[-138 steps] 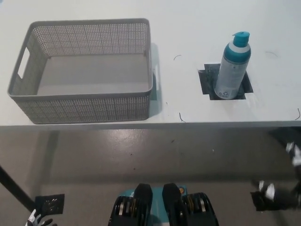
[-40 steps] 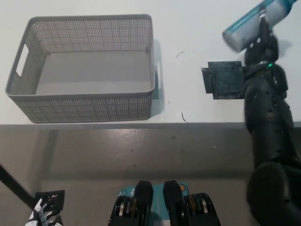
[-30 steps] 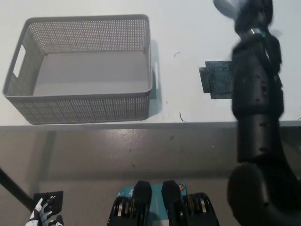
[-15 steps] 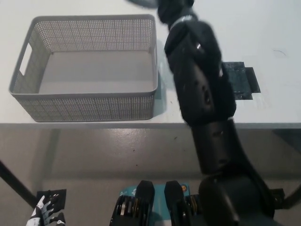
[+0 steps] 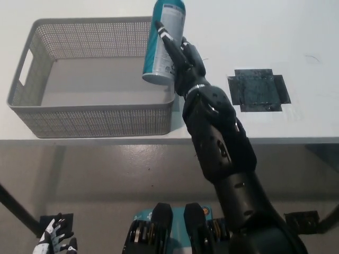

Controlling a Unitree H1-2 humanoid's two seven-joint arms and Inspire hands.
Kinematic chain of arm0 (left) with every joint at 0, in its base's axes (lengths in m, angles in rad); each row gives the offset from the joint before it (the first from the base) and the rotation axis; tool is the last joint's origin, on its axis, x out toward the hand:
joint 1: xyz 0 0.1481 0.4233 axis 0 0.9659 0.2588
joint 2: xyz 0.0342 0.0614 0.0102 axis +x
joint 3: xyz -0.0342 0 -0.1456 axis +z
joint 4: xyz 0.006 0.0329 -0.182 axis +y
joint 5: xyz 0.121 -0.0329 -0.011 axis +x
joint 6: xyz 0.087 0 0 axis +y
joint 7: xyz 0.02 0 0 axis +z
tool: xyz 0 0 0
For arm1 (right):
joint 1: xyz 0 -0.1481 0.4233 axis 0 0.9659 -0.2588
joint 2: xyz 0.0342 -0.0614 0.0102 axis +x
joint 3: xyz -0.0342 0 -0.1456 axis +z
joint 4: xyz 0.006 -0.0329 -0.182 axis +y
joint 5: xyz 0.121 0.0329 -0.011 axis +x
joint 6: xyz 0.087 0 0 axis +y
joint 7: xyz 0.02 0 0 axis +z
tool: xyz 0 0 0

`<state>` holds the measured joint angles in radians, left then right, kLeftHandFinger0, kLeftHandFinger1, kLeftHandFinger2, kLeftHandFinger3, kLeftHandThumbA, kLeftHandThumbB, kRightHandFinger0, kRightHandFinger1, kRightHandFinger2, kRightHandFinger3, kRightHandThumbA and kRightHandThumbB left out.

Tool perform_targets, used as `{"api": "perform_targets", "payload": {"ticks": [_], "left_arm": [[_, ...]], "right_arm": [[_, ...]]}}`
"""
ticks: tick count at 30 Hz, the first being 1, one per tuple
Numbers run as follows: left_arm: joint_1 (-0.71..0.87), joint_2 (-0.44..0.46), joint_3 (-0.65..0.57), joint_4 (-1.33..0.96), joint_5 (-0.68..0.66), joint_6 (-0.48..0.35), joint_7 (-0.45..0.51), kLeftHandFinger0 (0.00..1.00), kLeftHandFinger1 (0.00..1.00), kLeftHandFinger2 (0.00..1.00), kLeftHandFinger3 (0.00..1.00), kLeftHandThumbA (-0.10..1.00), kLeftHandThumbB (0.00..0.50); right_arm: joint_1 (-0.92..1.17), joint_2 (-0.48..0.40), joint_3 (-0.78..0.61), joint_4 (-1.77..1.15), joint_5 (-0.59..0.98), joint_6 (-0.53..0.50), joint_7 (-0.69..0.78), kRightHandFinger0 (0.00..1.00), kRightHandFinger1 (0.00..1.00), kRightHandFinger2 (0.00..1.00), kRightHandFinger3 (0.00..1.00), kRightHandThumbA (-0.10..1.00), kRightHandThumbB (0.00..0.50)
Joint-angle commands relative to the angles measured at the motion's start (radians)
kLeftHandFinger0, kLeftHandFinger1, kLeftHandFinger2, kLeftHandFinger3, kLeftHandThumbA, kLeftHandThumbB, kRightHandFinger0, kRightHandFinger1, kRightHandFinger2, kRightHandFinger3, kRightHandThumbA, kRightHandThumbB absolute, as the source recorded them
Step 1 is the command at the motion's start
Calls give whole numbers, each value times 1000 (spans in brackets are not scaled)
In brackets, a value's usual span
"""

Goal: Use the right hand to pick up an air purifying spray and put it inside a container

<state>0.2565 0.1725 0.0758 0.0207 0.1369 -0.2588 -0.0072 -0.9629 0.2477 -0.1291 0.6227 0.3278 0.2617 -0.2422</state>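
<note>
Black right hand (image 5: 183, 61) grips the spray can (image 5: 163, 45), tilted above the grey basket's (image 5: 95, 123) right wall, positioned for lowering inside.

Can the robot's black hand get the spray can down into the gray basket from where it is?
Probably yes. The right hand holds the spray can above the right edge of the basket, which is open on top with nothing lying inside. Nothing blocks the way down. The white left hand rests far below.
</note>
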Motion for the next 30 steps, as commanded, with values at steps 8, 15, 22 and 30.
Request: {"api": "perform_targets", "payload": {"ticks": [8,15,22,30], "left_arm": [[-5,28,-9,-41,20,6,-4,679,795,902,1000,500,374],[1,31,-12,-40,2,21,-18,746,847,930,1000,515,400],[-4,38,-8,-38,14,8,-14,743,815,889,1000,529,418],[17,33,-15,-39,29,10,-10,733,816,898,1000,545,398]], "right_arm": [[-5,14,59,43,-63,-130,93,347,345,429,383,-100,440],[-12,-104,199,40,-95,-103,362,1000,1000,1000,1000,663,500],[0,-159,289,-3,-128,-124,410,1000,1000,1000,1000,674,500],[37,-194,363,-101,-199,-136,410,1000,1000,1000,1000,673,500]]}}
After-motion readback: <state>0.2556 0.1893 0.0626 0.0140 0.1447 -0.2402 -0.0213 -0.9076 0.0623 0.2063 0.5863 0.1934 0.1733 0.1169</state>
